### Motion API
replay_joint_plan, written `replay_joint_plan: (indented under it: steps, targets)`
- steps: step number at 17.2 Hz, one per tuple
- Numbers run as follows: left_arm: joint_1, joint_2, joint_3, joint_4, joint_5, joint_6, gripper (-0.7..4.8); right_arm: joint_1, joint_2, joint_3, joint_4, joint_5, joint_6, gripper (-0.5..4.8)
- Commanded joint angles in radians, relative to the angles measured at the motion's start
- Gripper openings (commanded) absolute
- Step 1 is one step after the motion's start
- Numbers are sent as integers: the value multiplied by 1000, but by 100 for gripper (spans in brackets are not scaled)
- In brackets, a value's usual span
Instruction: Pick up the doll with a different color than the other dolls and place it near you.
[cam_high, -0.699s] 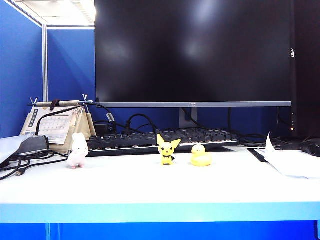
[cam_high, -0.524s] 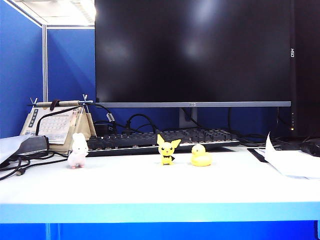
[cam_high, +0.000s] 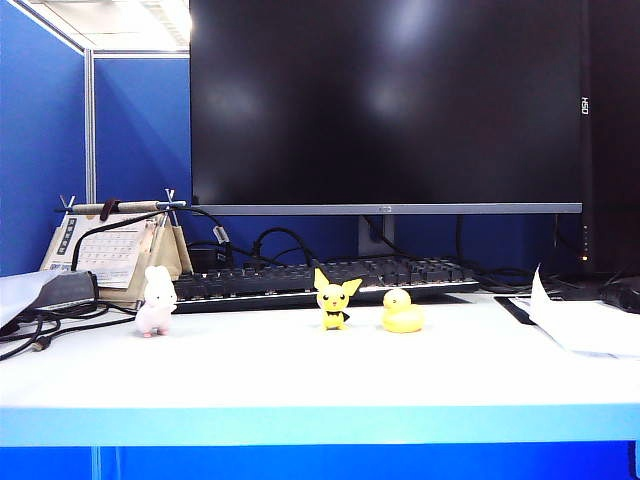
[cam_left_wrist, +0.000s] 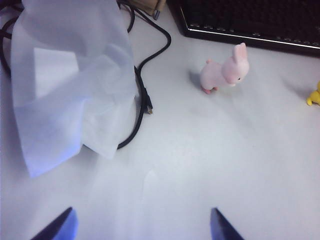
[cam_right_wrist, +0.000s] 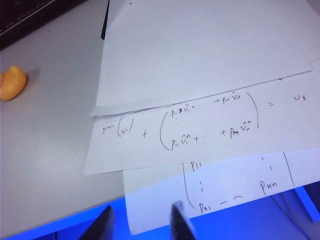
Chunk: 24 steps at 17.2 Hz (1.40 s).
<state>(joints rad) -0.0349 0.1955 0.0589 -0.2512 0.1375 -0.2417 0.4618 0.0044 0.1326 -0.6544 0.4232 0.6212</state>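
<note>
Nothing has moved: pink doll (cam_high: 155, 301) stays beside keyboard (cam_high: 320, 280).

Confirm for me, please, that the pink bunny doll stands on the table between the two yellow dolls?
Not quite: in the exterior view the pink bunny doll stands on the table left of both, with the pointy-eared yellow doll between it and the duck.

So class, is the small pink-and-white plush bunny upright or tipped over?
Upright: the small pink-and-white plush bunny stands on its pink feet, ears pointing up.
</note>
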Motion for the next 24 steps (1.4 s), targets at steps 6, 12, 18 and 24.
replay_joint_plan:
  steps: [6, 12, 18, 24]
  targets:
    - [1, 1, 2, 5, -2, -1, 350, 1, 43, 2, 369, -196, -106, 287]
    - [1, 1, 2, 5, -3, -1, 350, 2, 484, 51, 839, -459, -134, 295]
    - [1, 1, 2, 5, -3, -1, 350, 62, 1071, 412, 935, -748, -186, 383]
    - [1, 1, 2, 5, -3, -1, 350, 306, 1394, 656, 1040, -636, -256, 377]
